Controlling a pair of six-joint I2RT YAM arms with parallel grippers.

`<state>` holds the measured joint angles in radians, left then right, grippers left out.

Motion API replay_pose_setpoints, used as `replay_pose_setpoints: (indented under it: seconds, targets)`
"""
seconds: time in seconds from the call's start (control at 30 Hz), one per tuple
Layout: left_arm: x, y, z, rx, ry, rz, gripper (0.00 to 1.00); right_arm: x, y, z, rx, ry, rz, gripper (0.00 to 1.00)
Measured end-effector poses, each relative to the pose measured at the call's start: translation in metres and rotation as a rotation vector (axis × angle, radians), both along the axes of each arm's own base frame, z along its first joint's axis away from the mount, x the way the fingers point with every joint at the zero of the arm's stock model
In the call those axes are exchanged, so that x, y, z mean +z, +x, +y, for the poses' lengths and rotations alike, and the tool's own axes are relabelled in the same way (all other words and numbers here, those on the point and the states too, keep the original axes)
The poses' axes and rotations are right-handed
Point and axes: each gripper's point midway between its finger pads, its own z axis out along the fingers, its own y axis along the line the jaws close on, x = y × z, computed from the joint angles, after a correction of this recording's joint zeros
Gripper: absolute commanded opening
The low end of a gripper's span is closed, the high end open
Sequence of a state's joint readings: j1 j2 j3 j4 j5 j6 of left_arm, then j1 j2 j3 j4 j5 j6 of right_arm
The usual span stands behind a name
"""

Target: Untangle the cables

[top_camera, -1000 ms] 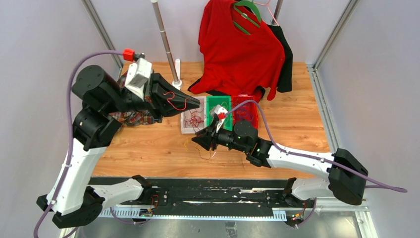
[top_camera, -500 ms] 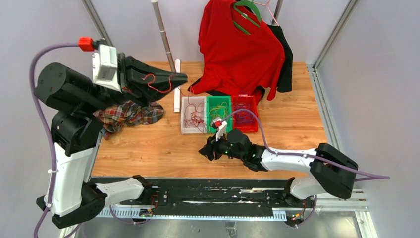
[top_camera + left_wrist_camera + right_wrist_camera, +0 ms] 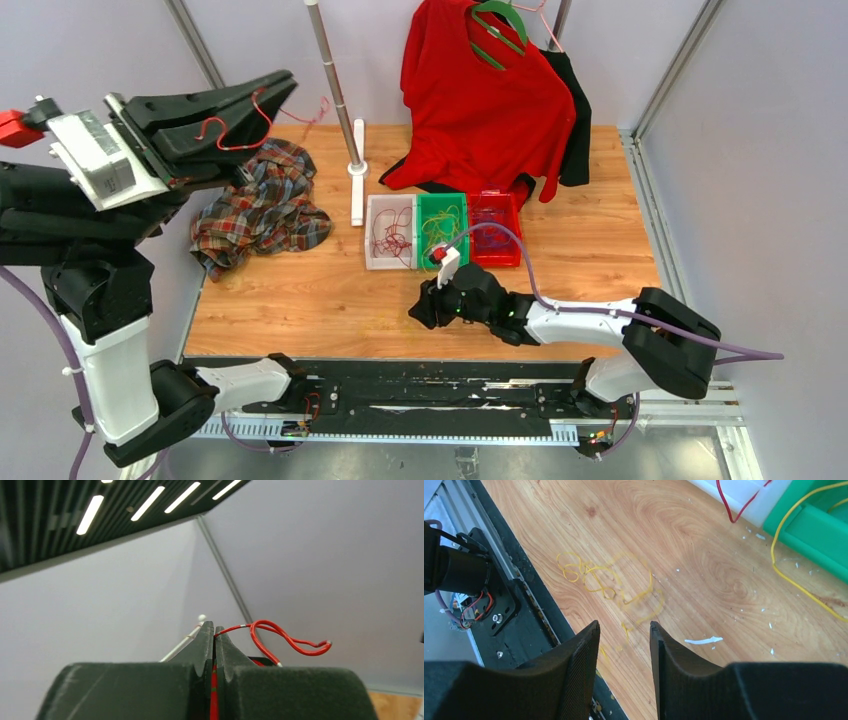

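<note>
My left gripper (image 3: 285, 85) is raised high at the back left, shut on a thin red cable (image 3: 240, 112) that loops along its fingers. In the left wrist view the red cable (image 3: 285, 639) curls out to the right of the shut gripper (image 3: 214, 629). My right gripper (image 3: 418, 305) is low over the table near its front edge, open. In the right wrist view a tangled yellow cable (image 3: 609, 580) lies on the wood just beyond the gripper (image 3: 624, 627), with nothing between the fingers. More cables lie in the white tray (image 3: 370, 235), green tray (image 3: 443, 198) and red tray (image 3: 515, 235).
A plaid cloth (image 3: 262, 205) lies at the left of the table. A red shirt (image 3: 480, 90) hangs at the back beside a white pole (image 3: 335, 80). A yellow cable (image 3: 794, 580) trails from the green tray (image 3: 824, 535). The black base rail (image 3: 514, 600) borders the near edge.
My left arm has lifted up and swung back to the left, away from the trays, carrying the red cable. My right gripper has drawn back toward the near edge and opened wider.
</note>
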<state>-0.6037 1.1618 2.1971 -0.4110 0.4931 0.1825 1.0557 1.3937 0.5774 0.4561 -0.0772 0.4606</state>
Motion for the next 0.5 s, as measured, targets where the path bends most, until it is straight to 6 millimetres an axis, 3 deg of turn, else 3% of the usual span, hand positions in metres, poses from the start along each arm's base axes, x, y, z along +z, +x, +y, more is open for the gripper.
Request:
replay_pose_setpoints:
  seconds: [0.17,0.27,0.33,0.5]
  targets:
    - [0.024,0.011,0.02,0.15,-0.061,-0.107,0.01,-0.012,-0.003,-0.008,-0.014,-0.032,0.028,0.39]
    - [0.022,0.02,0.02,0.191,-0.053,-0.113,0.01,-0.015,-0.003,-0.013,-0.026,-0.052,0.032,0.39]
    - [0.011,0.028,0.016,0.197,-0.029,-0.095,0.01,-0.012,-0.002,-0.016,-0.037,-0.056,0.026,0.4]
    - [-0.048,0.061,-0.004,0.215,0.079,0.019,0.01,0.006,0.004,-0.019,-0.057,-0.052,-0.01,0.48]
